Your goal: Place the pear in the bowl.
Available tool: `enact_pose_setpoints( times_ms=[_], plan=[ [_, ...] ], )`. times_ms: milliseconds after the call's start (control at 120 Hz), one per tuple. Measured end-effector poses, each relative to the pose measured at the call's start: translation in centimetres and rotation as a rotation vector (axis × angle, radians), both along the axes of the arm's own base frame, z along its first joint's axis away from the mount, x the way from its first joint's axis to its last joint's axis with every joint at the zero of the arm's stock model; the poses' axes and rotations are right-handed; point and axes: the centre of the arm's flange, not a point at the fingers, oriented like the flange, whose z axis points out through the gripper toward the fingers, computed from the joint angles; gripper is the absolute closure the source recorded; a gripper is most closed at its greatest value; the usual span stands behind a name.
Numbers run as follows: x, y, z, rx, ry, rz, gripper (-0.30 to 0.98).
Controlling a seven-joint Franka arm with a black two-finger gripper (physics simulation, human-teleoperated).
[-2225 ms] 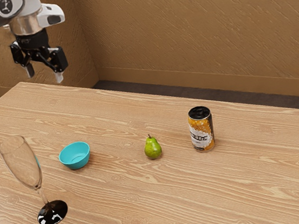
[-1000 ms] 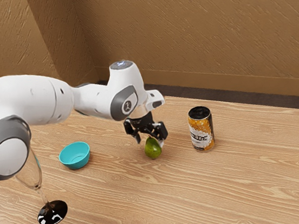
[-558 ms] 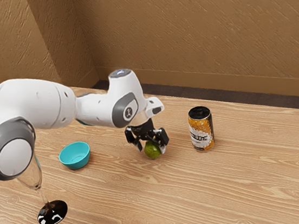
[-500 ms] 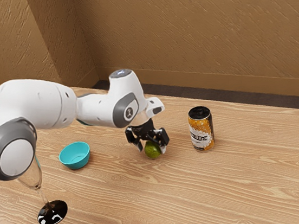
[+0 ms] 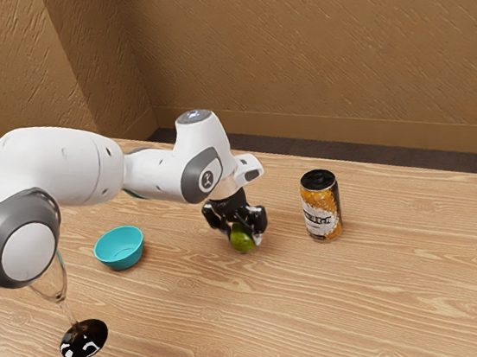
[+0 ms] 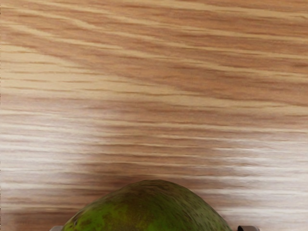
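In the exterior view my gripper (image 5: 245, 242) is low over the table with its fingers on two sides of the green pear (image 5: 241, 238), shut on it. The pear is down at the tabletop, its upper part hidden among the fingers. From the wrist view, the pear (image 6: 151, 209) bulges up at the lower edge, between the fingertips of the gripper (image 6: 152, 228). The turquoise bowl (image 5: 120, 248) stands upright toward the exterior view's left, apart from the pear, with nothing seen inside.
An orange and white can (image 5: 321, 206) with a black top stands on the exterior view's right of my gripper. A stemmed glass with a black base (image 5: 84, 339) stands nearer the camera, its upper part behind the arm. All stand on the wooden table (image 5: 393, 299).
The arm came over the table from the exterior view's upper left and lowered around the pear. Since half a second ago, the fingers have drawn closer together onto it. Bowl and can are unmoved.
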Motion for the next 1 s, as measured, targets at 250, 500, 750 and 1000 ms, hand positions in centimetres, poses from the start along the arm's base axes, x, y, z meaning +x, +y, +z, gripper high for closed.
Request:
enact_pose_setpoints(
  times_ms=[250,500,750,1000],
  plan=[
    [0.1,0.1,0.8,0.007,-0.012,0.004,0.37],
    [-2.0,6.6,7.5,0.054,-0.071,0.096,0.52],
    [-10.3,17.2,11.1,0.056,-0.035,0.293,0.61],
    [-14.4,22.6,10.6,0.046,0.018,0.417,0.51]
  ],
)
